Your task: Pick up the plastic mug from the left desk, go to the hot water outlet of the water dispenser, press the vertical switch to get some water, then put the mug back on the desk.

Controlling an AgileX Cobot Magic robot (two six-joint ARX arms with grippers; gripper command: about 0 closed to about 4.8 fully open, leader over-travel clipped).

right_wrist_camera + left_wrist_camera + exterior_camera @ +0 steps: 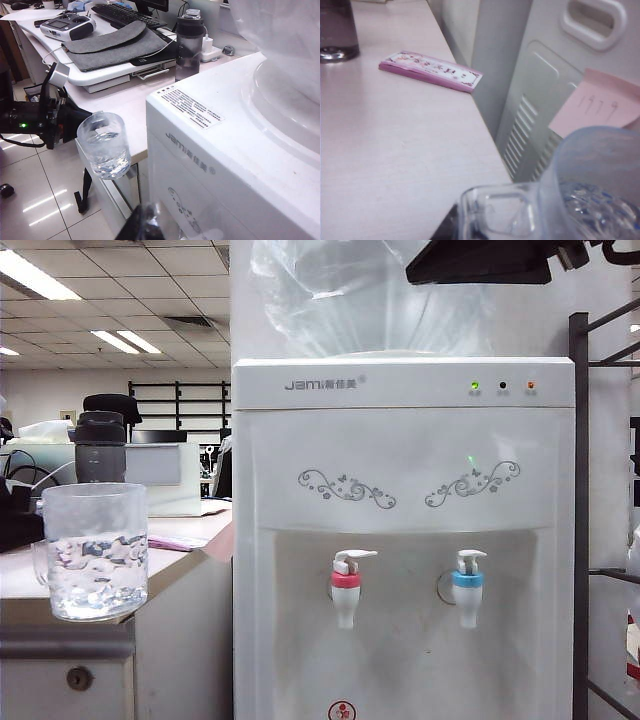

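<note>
While my left gripper (75,127) holds the mug (96,550) by its handle, the exterior view shows the mug at the desk's (180,565) front corner, its base level with the edge, the dispenser (404,540) standing just beside on the right. Both taps, red-collared outlet (346,590) and its switch (356,556), hang untouched.

From my left wrist, the mug (590,200) fills the foreground; a pink packet (431,70) lies near the desk (395,150) edge, a narrow gap beyond.

From my right wrist, the mug (104,145) hangs past the desk (120,100) corner over open floor (35,190). My right gripper (145,222), pressed together, hovers above the dispenser (225,165).
</note>
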